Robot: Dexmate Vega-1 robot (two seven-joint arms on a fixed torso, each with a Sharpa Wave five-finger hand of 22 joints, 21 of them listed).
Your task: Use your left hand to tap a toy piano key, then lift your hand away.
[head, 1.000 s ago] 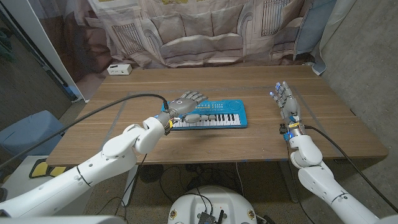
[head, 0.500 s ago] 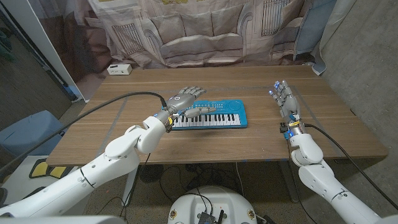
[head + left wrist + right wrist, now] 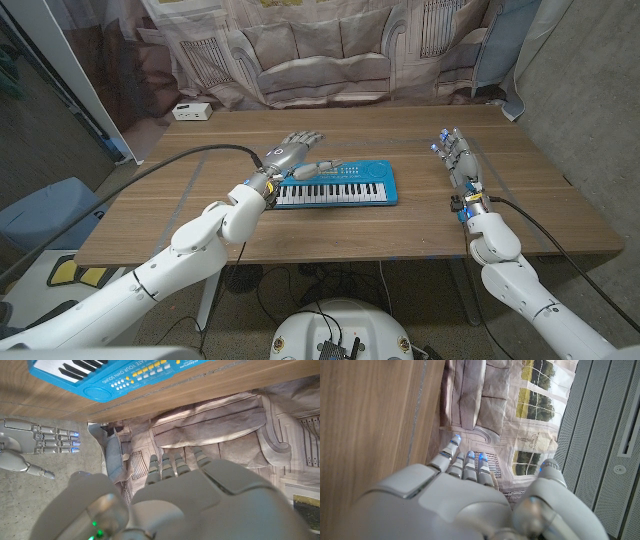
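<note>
The blue toy piano [image 3: 340, 185] with white and black keys lies mid-table, its left end behind my left hand. My left hand [image 3: 294, 152] hovers raised above the piano's left end, fingers spread and holding nothing, thumb reaching out over the keys. In the left wrist view that hand [image 3: 185, 495] points away from the table, and the toy piano [image 3: 115, 375] shows along the table's surface. My right hand [image 3: 459, 160] hovers on its edge above the table's right side, fingers extended and apart, empty; it is also the hand [image 3: 37, 445] seen in the left wrist view.
A small white box [image 3: 191, 111] sits at the table's far left corner. A curtain printed with a sofa [image 3: 320, 50] hangs behind the table. A black cable [image 3: 150, 180] runs along my left arm. A blue bin [image 3: 45, 215] stands left of the table.
My left hand has risen from the piano's left keys and drawn back toward the far side, fingers still open. The right hand has stayed put.
</note>
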